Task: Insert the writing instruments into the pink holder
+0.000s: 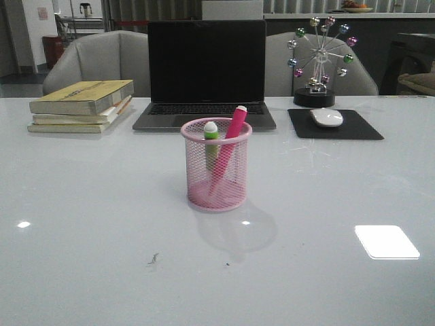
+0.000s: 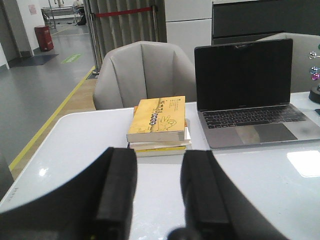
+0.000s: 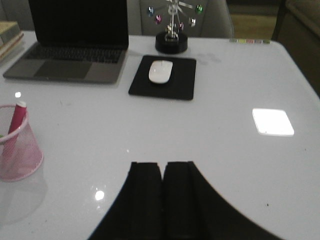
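Observation:
The pink holder (image 1: pixel 216 166) stands at the middle of the white table. Inside it the green highlighter (image 1: pixel 211 136) stands upright, and the pink highlighter (image 1: pixel 231 139) leans against the rim, cap up. In the right wrist view the pink holder (image 3: pixel 17 150) shows at the edge with the pink highlighter (image 3: pixel 18 117) sticking out. My left gripper (image 2: pixel 159 172) is open and empty over the table near the books. My right gripper (image 3: pixel 163 167) is nearly shut with nothing to be seen in it, away from the holder. Neither gripper appears in the front view.
A stack of books (image 1: pixel 81 105) lies at the back left. An open laptop (image 1: pixel 206 75) stands behind the holder. A white mouse (image 1: pixel 327 117) rests on a black pad (image 1: pixel 334 125) at the back right, beside a ball ornament (image 1: pixel 318 61). Grey chairs stand behind the table.

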Robot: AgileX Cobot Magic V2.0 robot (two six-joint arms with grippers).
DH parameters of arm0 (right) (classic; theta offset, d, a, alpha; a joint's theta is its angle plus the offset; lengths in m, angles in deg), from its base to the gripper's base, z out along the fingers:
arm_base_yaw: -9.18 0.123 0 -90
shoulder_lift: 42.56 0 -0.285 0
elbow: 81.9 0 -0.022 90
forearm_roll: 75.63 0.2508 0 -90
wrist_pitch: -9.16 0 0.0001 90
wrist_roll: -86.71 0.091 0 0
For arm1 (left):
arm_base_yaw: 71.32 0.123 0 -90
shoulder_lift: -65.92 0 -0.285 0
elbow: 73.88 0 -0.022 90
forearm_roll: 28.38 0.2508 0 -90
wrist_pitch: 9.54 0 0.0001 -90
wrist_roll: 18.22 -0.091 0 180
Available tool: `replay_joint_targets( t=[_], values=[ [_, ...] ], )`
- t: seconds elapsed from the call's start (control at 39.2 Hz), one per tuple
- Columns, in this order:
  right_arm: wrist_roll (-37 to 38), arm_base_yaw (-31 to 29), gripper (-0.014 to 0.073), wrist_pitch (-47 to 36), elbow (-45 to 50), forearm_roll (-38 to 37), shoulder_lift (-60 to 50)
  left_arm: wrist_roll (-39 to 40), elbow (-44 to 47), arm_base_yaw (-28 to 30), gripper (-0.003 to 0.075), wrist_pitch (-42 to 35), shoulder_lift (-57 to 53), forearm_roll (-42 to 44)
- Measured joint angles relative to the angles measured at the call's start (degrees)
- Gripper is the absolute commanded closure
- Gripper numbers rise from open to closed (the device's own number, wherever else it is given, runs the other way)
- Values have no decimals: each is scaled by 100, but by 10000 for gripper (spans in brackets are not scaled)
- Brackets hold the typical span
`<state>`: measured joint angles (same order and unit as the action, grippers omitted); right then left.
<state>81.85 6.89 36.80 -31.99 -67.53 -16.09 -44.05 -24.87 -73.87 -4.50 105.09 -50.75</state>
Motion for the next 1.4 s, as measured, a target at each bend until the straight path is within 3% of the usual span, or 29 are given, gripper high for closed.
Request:
replay_joint_targets(
  t=[0.33, 0.71, 1.4],
  values=[
    [0, 0, 538, -1258, 1513, 31, -1868, 0, 0, 0, 409, 0, 0, 0],
    [0, 0, 538, -2836, 2821, 58, -1933, 0, 0, 0, 409, 0, 0, 0],
    [0, 0, 538, -1554, 2907, 67, -1933, 0, 3, 0, 409, 0, 0, 0]
  ],
)
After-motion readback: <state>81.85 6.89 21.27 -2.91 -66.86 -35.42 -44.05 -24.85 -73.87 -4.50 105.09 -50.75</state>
